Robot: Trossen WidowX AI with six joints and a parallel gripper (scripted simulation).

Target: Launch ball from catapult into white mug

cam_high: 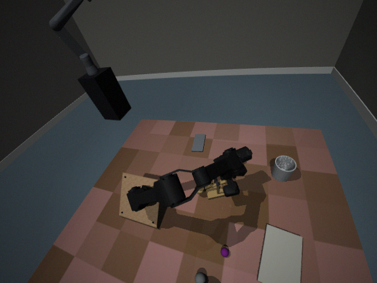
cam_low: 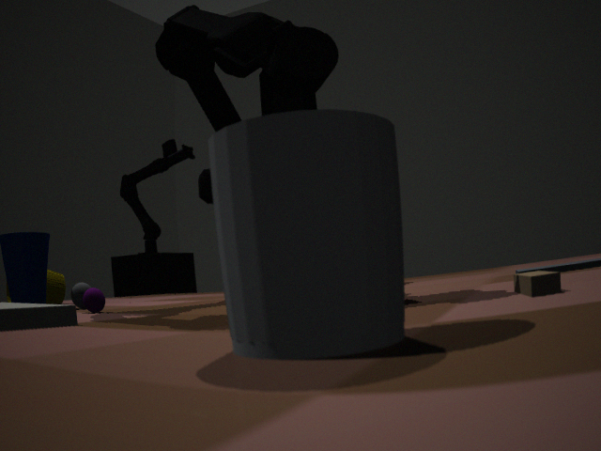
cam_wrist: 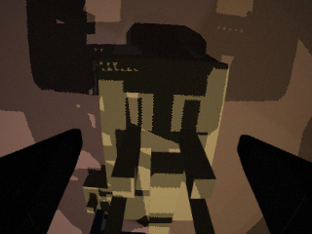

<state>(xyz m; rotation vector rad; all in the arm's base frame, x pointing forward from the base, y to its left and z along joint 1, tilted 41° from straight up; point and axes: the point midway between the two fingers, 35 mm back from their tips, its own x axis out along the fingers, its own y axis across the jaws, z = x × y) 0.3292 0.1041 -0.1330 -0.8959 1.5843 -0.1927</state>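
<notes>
above catapult (cam_wrist: 163, 136), jaws wide open, empty
</notes>
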